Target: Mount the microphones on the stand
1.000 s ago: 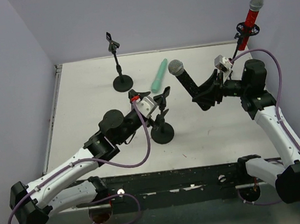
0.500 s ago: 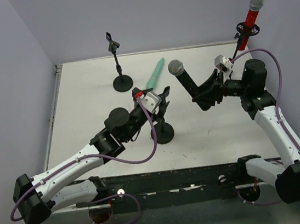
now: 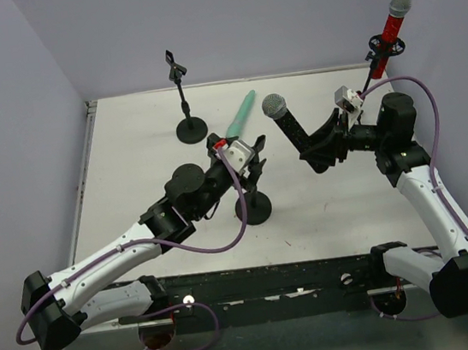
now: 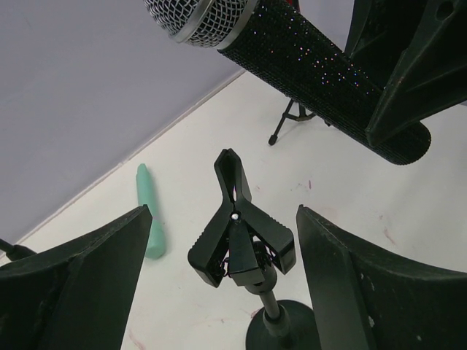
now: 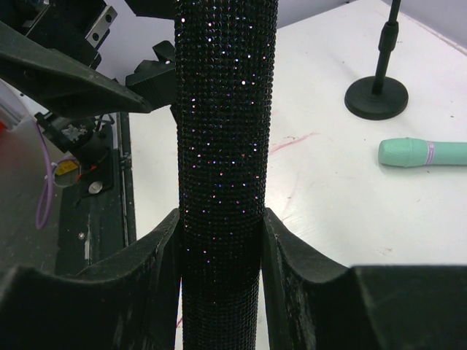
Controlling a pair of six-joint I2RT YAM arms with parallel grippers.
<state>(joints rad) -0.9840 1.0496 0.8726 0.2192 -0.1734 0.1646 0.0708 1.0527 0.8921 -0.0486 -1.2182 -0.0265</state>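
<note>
Pinching black microphone (image 3: 292, 128) in right claw (image 3: 318, 142), head leaning leftward, just right of stand clip (image 4: 237, 219); facing that clip with spread left claw (image 3: 251, 157).

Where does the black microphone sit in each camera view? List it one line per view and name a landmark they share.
Top external: black microphone right of centre, tilted, silver head toward upper left.
Left wrist: slanting across the top, mesh head at the left.
Right wrist: upright in the middle, running the frame's full height.
Shared landmark: mint-green microphone, lying flat in all three.
</note>
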